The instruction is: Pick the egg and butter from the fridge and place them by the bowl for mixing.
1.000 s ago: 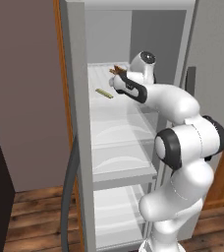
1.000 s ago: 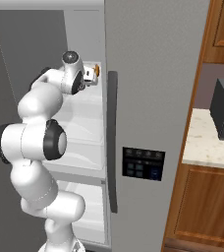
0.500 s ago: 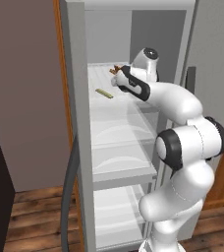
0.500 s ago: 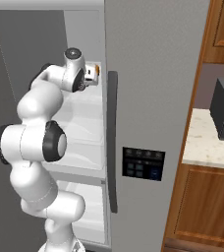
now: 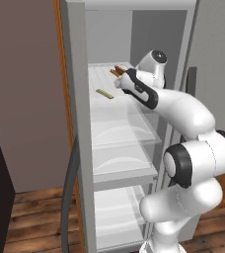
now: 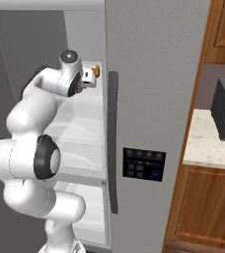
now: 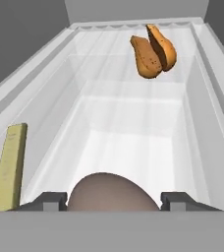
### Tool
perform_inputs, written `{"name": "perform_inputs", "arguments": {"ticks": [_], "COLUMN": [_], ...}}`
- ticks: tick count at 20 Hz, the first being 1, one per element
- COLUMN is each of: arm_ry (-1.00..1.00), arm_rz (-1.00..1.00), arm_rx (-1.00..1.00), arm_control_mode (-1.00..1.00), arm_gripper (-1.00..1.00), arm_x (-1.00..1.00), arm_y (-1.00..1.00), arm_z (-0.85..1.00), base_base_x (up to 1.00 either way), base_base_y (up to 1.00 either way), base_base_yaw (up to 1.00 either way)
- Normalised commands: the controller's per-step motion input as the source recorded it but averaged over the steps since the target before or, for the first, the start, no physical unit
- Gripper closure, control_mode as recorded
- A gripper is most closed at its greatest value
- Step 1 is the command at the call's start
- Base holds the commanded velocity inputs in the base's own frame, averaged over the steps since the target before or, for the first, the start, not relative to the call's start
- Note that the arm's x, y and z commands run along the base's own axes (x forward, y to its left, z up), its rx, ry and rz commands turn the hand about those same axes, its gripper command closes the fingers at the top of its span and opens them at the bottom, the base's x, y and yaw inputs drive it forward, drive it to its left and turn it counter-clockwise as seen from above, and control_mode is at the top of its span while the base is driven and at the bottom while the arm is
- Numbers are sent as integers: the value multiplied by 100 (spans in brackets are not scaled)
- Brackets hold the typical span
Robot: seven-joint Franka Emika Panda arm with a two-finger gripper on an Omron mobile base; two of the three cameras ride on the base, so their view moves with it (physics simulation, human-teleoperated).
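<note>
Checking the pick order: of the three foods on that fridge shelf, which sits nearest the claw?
The egg, the brownish rounded one right between the claw tips. The butter lies off to one side, and the orange-brown item is at the shelf's back.

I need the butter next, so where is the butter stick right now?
The butter lies flat on the fridge's top shelf, at the left edge of the hand view, left of the egg between the gripper's fingertips.
</note>
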Motion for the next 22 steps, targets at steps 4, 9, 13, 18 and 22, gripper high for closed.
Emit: {"name": "perform_inputs", "arguments": {"ticks": [4,9,13,18,22], "arm_ry": [0,9,7,0,0], "arm_rz": [0,0,-3,-7,-5], "arm_rx": [0,0,0,3,3], "arm_control_mode": [-100,-100,-100,-100,-100], "arm_gripper": [100,100,100,100,100], "arm_x": [-50,-48,-55,-71,-76], "arm_y": [-7,-10,-9,-14,-15], "arm_z": [27,37,32,9,1], "base_base_x": [0,0,0,0,0], "base_base_y": [0,0,0,0,0], "base_base_yaw": [0,0,0,0,0]}}
